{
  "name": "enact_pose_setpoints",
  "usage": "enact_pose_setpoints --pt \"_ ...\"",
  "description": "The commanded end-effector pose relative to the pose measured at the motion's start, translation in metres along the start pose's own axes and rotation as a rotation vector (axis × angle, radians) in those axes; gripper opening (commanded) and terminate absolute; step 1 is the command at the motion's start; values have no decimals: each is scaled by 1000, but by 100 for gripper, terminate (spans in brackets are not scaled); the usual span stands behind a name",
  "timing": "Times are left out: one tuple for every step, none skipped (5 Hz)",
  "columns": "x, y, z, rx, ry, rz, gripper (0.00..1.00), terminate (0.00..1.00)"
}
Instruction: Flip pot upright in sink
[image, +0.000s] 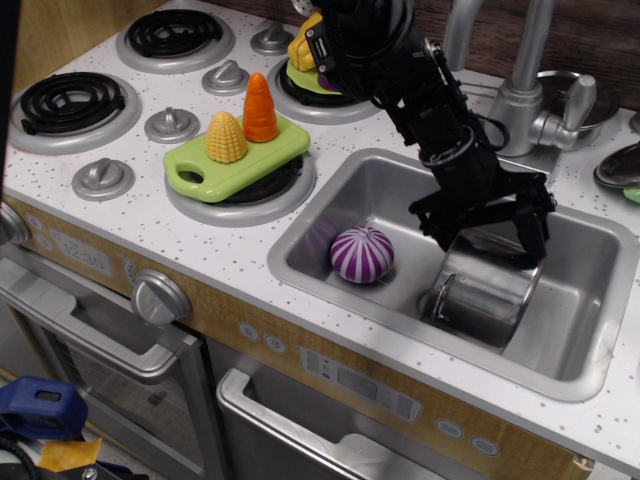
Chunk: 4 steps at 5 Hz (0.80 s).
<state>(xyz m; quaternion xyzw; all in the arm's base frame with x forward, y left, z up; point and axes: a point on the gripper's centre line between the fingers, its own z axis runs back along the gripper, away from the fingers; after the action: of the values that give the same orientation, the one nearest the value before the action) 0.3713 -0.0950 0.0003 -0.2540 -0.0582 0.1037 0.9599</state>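
Pot (482, 290) position: right half of the sink (330, 205), at 3 o'clock from the purple ball (362, 254), lying tilted with its long axis running 10 to 4 o'clock and its mouth toward 10. Your hand (485, 240) sits directly above it — fingers spread, straddling the upper end, one finger (530, 236) at the far wall. Whether the fingers press the steel you cannot tell from this view. Nothing is carried. Judged: righting means lifting the low, open end.
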Motion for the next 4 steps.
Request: enact_pose_setpoints --pt "8 -15 16 107 -30 -67 0 0" --pt "7 -18 15 161 -22 -84 0 0" --pt "9 -28 11 414 -36 -82 0 0" --pt "10 -31 8 500 -39 -117 0 0"
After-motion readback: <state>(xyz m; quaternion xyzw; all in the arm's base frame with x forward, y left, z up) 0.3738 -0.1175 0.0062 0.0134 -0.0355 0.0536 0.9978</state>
